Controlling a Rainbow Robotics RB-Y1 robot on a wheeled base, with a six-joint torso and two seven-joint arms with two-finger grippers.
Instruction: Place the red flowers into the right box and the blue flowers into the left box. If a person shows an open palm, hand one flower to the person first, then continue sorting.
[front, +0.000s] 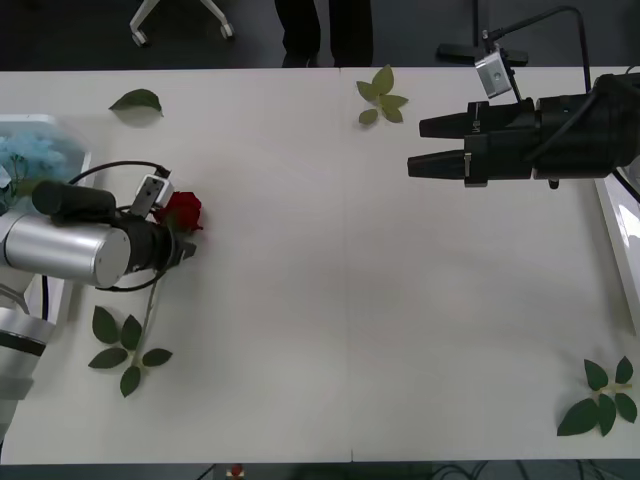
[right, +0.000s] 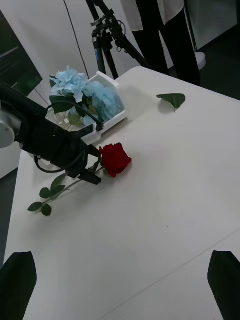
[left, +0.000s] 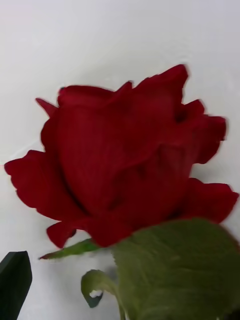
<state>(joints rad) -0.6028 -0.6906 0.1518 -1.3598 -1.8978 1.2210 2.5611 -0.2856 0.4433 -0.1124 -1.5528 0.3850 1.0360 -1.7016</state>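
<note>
White bench (front: 400, 330) spreads out under both arms, with dark floor and a tripod behind it, and I can't pick out any readable label or writing anywhere on it.

My left claw (front: 183, 245) is down low at the left side of the bench, right at the neck of a red rose (front: 181, 211). From the right wrist camera, the claw (right: 91, 172) sits on the stem just below the bloom (right: 115, 159), and my left wrist camera has the rose (left: 125, 160) up close with a green leaf (left: 175, 270) in front and one dark finger (left: 14, 280) at the corner. Whether those fingers are pinching the stem or just around it, I cannot tell. The rose lies on the bench, its stem running back toward me with leaves near the bench's near-left part.

Left box (right: 112, 122) sits at the far-left edge beside that arm, holding the blue flowers (right: 82, 92).

My right claw (front: 425, 145) hovers over the far-right part of the bench, fingers spread apart, holding nothing. Right box (front: 620, 240) peeks in at the right edge.

Loose leaf sprigs (front: 382, 97) lie scattered on the bench.
</note>
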